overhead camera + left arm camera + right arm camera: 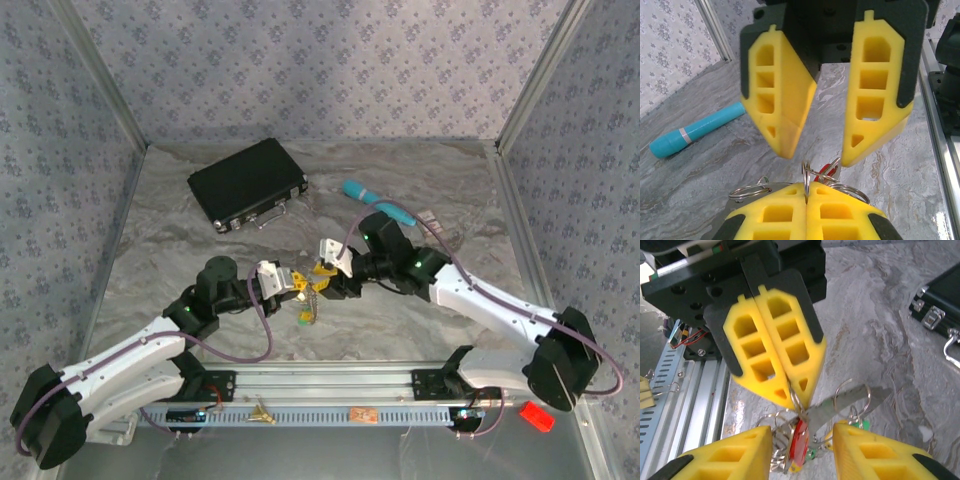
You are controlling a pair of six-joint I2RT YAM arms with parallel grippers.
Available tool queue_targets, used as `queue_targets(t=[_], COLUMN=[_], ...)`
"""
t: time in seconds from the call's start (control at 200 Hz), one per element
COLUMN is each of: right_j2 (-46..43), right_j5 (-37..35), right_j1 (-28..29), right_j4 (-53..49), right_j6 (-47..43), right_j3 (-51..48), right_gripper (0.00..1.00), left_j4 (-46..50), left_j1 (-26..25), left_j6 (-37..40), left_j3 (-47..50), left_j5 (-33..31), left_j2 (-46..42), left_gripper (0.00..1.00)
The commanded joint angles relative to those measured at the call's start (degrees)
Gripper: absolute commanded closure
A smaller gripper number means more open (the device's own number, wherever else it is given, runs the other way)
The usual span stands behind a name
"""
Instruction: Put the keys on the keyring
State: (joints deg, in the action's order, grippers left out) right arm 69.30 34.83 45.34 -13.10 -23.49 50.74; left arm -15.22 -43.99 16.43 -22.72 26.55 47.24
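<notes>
Ring retention falls to the left hand: its two pads are clenched flat together on the thin wire loop of the keyring, which stands edge-on just beyond the fingertips. Holding the loop upright and off the desk probably keeps it reachable from the opposite side. The right hand faces it tip to tip, released, fingers parted and gripping nothing. From the right wrist, the keys, a red head, a green one and a bare silver blade, hang bunched among further rings directly below the left fingertips and between the right fingers. Whether a right finger touches them cannot be told. The bunch appears threaded or nearly so. The teal tool lies well apart from both hands.
</notes>
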Motion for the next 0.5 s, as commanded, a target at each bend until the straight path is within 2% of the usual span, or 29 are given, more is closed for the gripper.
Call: queue_targets(t=[0.0,0.27,0.385,0.495], right_j2=[-1.77,0.15,0.84,0.74], right_j5=[-1.68,-3.49,-3.35,-4.62], right_j1=[0.42,1.67,1.7,1.59], right_j4=[0.06,1.21,1.56,1.86], right_j6=[2.2,2.41,2.27,1.99], right_j3=[-1.97,-1.81,-1.26,-1.02], right_gripper=[0.61,0.65,0.71,0.83], left_j4=[-3.45,-3.78,-3.95,-4.45], left_j1=[-0.12,-0.07,-0.09,-0.06], left_j6=[-0.08,-0.17,-0.37,-0.48], left_j3=[0.31,0.2,0.3,0.48], left_j5=[0.79,0.96,1.01,1.13], left_j2=[-1.21,-1.28,-1.32,-1.45], left_gripper=[1.0,1.0,1.0,1.0])
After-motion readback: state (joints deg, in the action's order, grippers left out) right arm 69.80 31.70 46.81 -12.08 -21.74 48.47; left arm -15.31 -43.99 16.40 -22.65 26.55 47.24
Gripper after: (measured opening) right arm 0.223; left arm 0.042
